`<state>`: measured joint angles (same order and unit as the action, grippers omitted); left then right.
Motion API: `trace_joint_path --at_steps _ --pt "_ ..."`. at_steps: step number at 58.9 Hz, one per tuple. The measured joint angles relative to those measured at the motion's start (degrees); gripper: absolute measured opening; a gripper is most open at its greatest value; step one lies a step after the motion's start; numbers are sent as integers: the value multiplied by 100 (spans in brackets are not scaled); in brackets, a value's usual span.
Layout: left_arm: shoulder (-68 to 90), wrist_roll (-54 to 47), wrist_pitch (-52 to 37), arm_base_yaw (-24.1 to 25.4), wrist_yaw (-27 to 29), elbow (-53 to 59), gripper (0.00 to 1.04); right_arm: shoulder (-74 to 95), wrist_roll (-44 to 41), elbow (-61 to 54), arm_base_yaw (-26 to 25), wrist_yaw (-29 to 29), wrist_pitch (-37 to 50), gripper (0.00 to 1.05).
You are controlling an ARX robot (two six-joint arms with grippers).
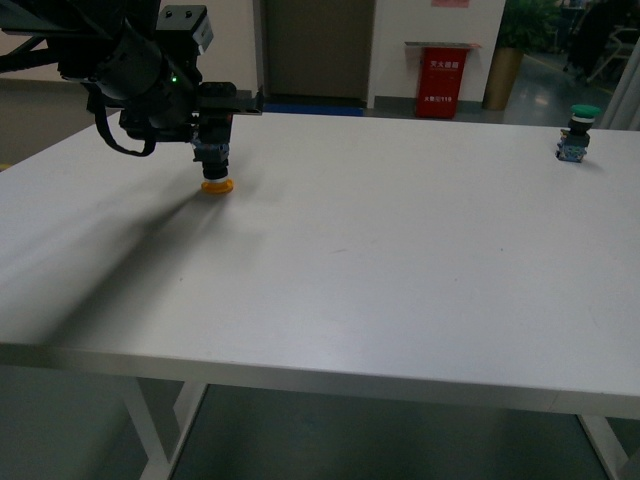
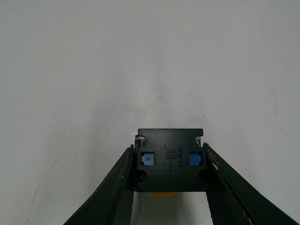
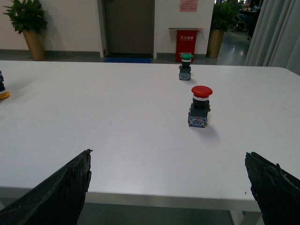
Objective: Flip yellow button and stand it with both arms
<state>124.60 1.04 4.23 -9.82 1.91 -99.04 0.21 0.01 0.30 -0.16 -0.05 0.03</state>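
Observation:
The yellow button (image 1: pixel 214 172) stands upside down at the far left of the white table (image 1: pixel 380 260), its yellow-orange cap on the surface and its black-and-blue block up. My left gripper (image 1: pixel 212 150) is shut on that block from above. In the left wrist view the black block of the yellow button (image 2: pixel 169 161) with two blue inserts sits clamped between the fingers (image 2: pixel 123 183). My right gripper (image 3: pixel 168 183) is open by the table's near edge, nothing between its fingers. Its view catches the yellow button (image 3: pixel 3 91) at the frame's edge.
A green-capped button (image 1: pixel 576 135) stands upright at the far right of the table; the right wrist view shows the green-capped button (image 3: pixel 185 67) too. A red-capped button (image 3: pixel 200 107) stands upright nearer that gripper. A red box (image 1: pixel 441 82) and potted plants stand on the floor beyond.

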Motion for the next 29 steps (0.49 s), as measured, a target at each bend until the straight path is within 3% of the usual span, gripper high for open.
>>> trace_joint_path --at_steps 10,20,29 --pt "-173 608 -850 -15 -197 101 36 0 0 0 -2 0 0 98" --pt "-507 968 -1976 -155 234 229 36 0 0 0 0 0 0 98" --pt "-601 1099 -2068 -264 138 83 36 0 0 0 -2 0 0 98"
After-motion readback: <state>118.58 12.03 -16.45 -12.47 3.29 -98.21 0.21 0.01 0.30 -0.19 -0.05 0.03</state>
